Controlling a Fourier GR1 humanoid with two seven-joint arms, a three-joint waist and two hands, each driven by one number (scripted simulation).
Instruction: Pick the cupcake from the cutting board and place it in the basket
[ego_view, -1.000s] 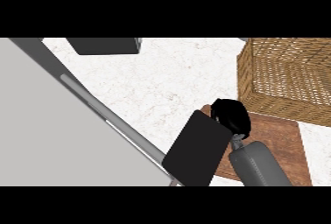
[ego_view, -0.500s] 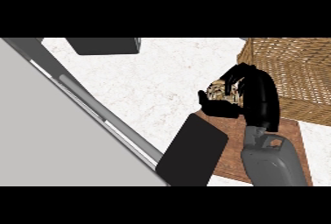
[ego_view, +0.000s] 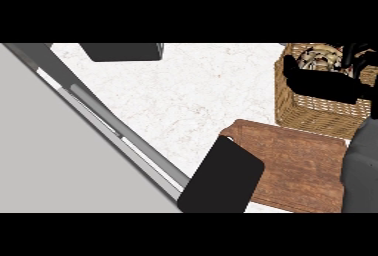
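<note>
wicker basket (ego_view: 314, 107) sits under the right hand (ego_view: 328, 82), fingers curled round the cupcake (ego_view: 319, 59); placing step is underway, and next comes lowering and letting go.

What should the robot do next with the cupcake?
Probably lower it a little and let go. The right hand is curled round the cupcake right over the basket, and the cutting board is already bare.

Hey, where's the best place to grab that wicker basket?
Probably the basket's left rim, coming from the counter on its left: the right hand with the cupcake occupies the opening, and the cutting board crowds the near side.
</note>
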